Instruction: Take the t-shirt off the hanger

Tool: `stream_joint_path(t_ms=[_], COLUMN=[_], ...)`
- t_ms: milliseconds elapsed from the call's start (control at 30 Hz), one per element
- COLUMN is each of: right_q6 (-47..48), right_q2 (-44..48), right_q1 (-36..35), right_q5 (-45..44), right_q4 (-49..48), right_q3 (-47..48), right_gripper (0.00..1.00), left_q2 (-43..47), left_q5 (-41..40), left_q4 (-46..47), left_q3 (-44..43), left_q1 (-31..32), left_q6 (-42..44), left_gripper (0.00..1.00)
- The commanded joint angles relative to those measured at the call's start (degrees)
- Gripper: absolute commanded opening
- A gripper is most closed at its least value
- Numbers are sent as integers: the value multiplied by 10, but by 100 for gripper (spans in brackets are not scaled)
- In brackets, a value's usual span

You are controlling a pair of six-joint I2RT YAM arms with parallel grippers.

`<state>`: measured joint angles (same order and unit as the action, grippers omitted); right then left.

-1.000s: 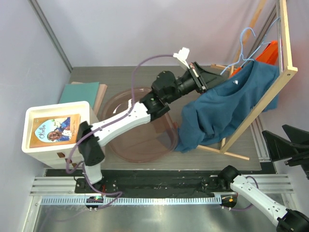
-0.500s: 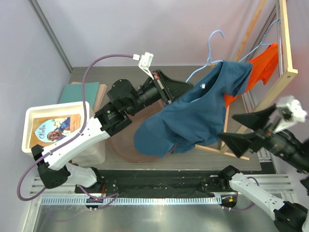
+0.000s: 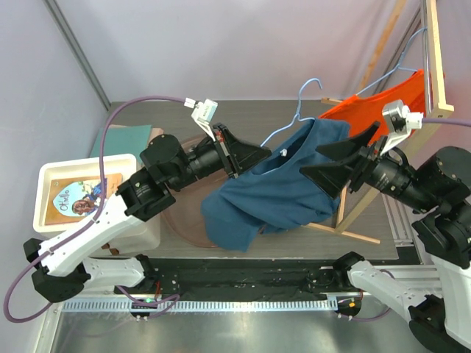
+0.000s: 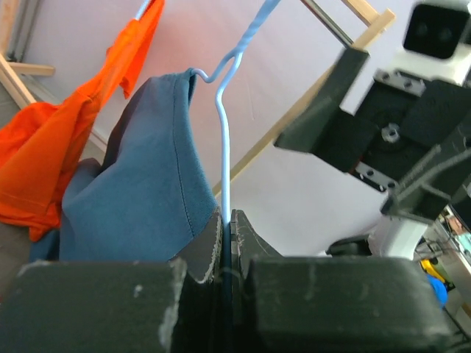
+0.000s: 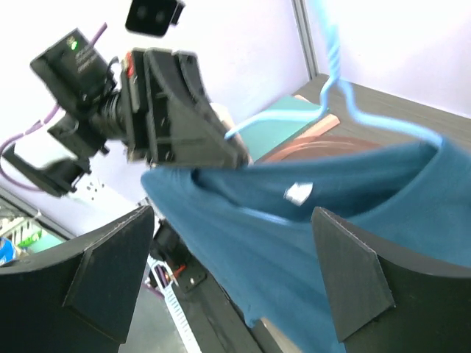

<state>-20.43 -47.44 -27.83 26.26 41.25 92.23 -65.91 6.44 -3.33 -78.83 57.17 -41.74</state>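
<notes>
My left pincer (image 4: 227,220) is clamped tight on the hanger (image 4: 223,147), a thin, pale-blue wire with a twisted neck. The wire runs straight up from between my black, wedge-shaped fingers. The t-shirt (image 3: 272,195) is on that hanger, held in the air over the table between my two arms. It is soft, deep-blue knit, bunched at the collar and sagging in loose folds below.

My right pincer (image 3: 331,163) stands wide apart just beside the shirt's right edge, gripping nothing. Its own camera looks between the two blunt fingers at the blue cloth (image 5: 331,213) and picks out a small white tag (image 5: 298,193) inside the collar. It also sees my left pincer (image 5: 199,140) from the side, which the overhead view shows only from above.

The left wrist view shows the orange garment (image 4: 110,81) hanging limp behind the shirt; from above it drapes on the wooden rack (image 3: 434,59).

On the left a white bin (image 3: 88,163) holds a picture book (image 3: 85,197) lying flat — beside it sits a round, brownish translucent basin (image 3: 184,224), its contents hidden by my arm.
</notes>
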Motion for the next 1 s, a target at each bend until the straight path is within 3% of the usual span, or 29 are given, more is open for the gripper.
stream_joint_path(t_ms=[0,100,367,467,767,967], right_q6=[-29,-29,-31,-28,-31,-37], right_q2=[-30,-33,-25,-22,9,24], right_q1=[3,3,2,3,3,3], right_q5=[-43,-83,-180,-186,-178,-181], right_q4=[-48,-36,-40,-43,-64,-76], right_q3=[40,49,42,38,-13,-52], right_gripper=[93,93,80,78,60,56], left_q2=[0,-7,-17,-37,-77,-77], left_q5=[78,122,140,160,171,176], left_q4=[31,31,31,31,52,56], left_q3=[-8,-18,-24,-37,-70,-77], left_q1=[-3,-3,-3,-1,9,18], left_q6=[10,10,9,2,-2,-4], left_gripper=[0,0,0,0,0,0])
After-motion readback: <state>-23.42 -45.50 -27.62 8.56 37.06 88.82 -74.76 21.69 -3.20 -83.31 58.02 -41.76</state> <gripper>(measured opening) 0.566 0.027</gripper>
